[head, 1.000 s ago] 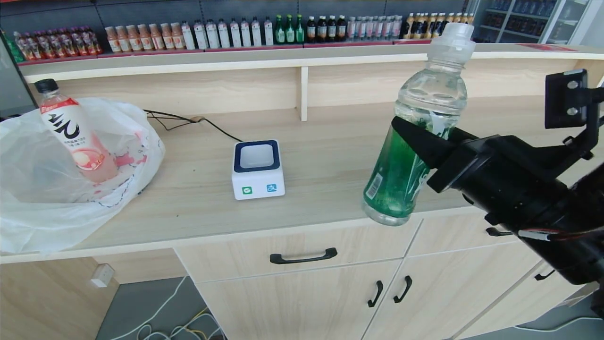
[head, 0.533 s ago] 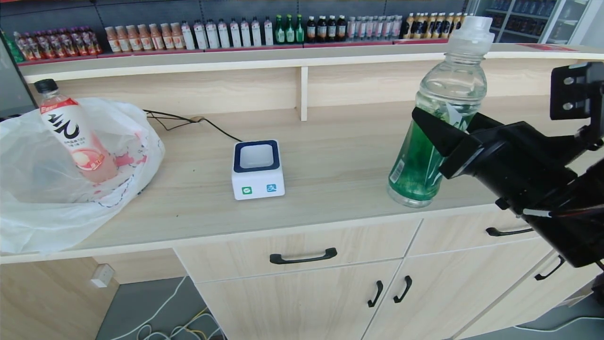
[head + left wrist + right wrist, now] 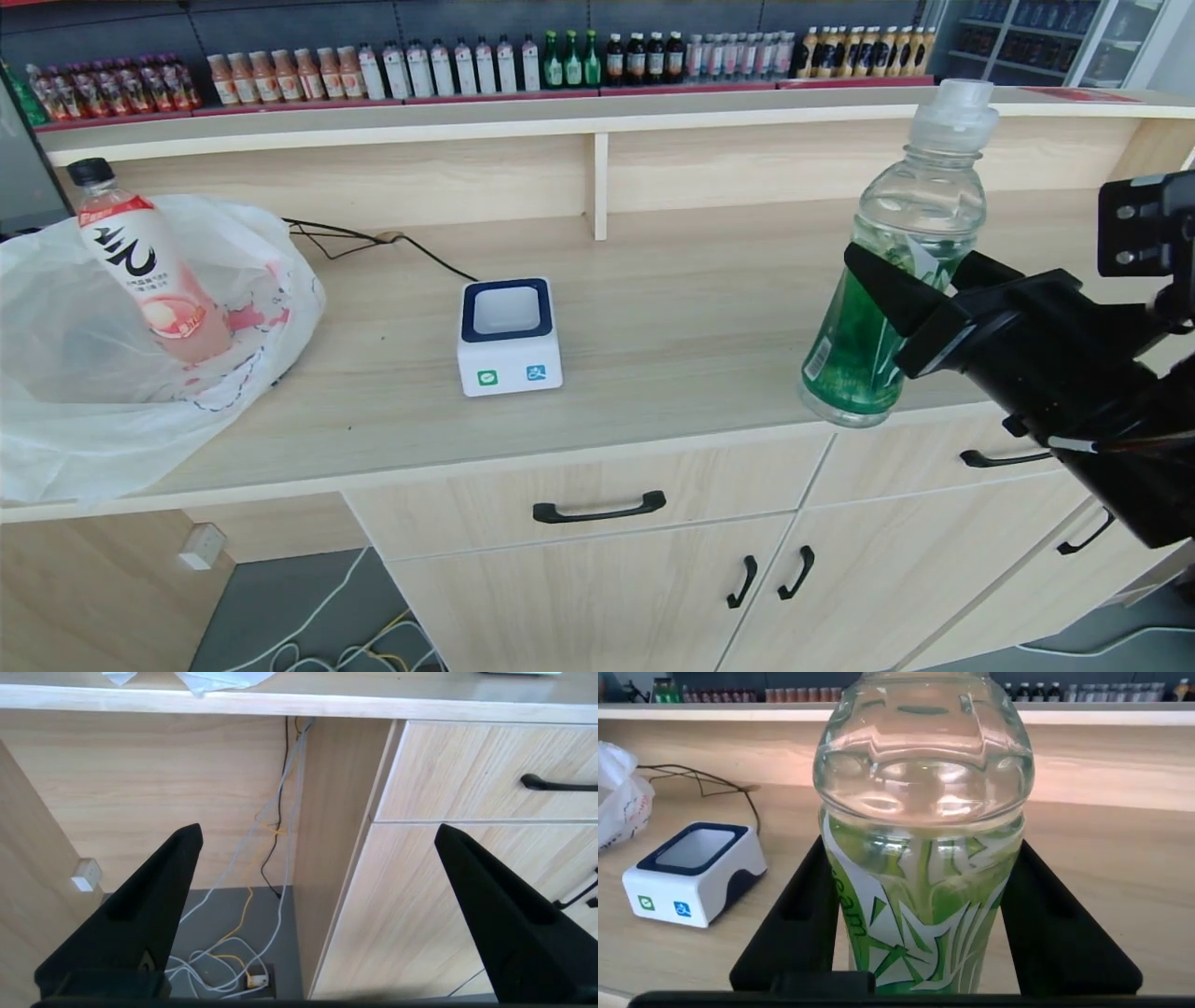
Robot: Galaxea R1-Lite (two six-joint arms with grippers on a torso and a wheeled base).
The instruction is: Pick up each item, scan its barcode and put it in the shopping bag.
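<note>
Bottle [image 3: 920, 201], rounded, clear moulded plastic

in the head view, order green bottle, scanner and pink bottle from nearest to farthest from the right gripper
1. green bottle, held in the right gripper, on the right.
2. scanner, in the middle.
3. pink bottle, in the shopping bag, far left.

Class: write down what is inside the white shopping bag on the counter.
One pink bottle with a black cap leans inside the shopping bag. Its lower half shows through the bag's open mouth, and the bag's floor is covered.
</note>
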